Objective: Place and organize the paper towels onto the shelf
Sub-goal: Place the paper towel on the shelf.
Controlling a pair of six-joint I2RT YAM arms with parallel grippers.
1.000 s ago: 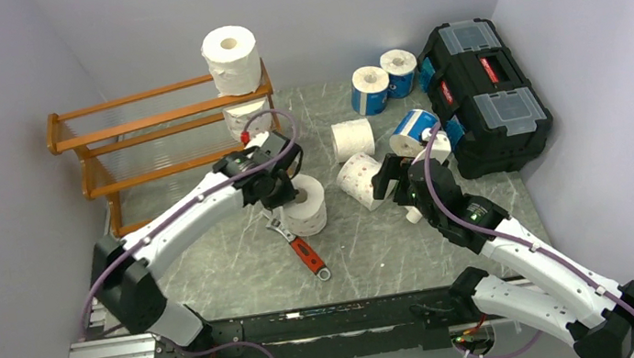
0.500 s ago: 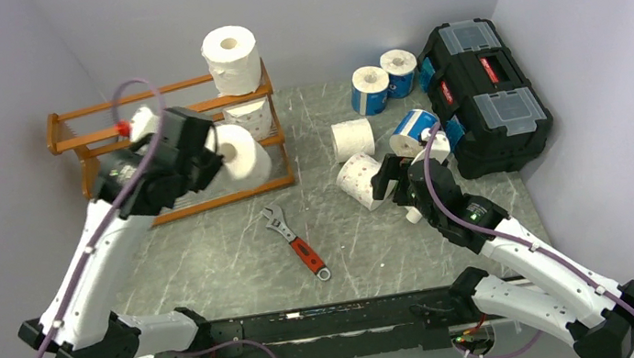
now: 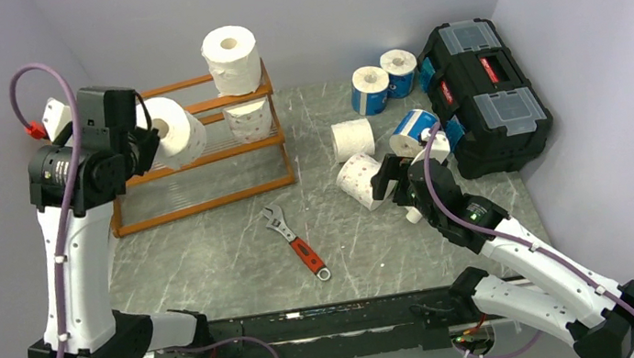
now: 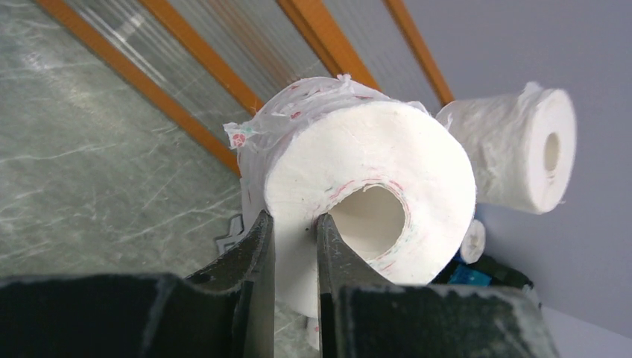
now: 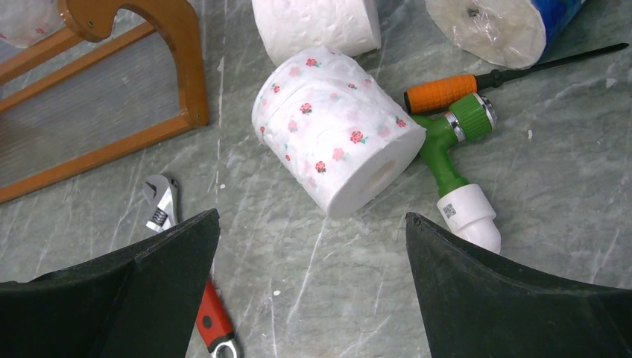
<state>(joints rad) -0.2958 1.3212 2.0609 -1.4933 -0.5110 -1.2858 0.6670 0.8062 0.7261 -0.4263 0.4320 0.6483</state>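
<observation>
A grey-green marbled table (image 3: 214, 267) is boxed in by pale lilac walls (image 3: 318, 3). The orange shelf (image 3: 206, 204) stands at the back left and a black toolbox (image 3: 482, 92) at the back right. A wrench (image 3: 298, 242) lies mid-table. The left pincer (image 4: 293, 224) is clamped on a white roll (image 4: 387, 164), with one finger inside the core and the other outside, pinching the wall. That roll hangs in the air at the shelf's upper rails, left of the top roll (image 3: 231, 59), which stands on the top tier. The right pincer (image 5: 312, 216) gapes wide and empty above a flowered roll (image 5: 335, 138). This roll lies on its side on the table, just ahead of the gap between the fingers.
</observation>
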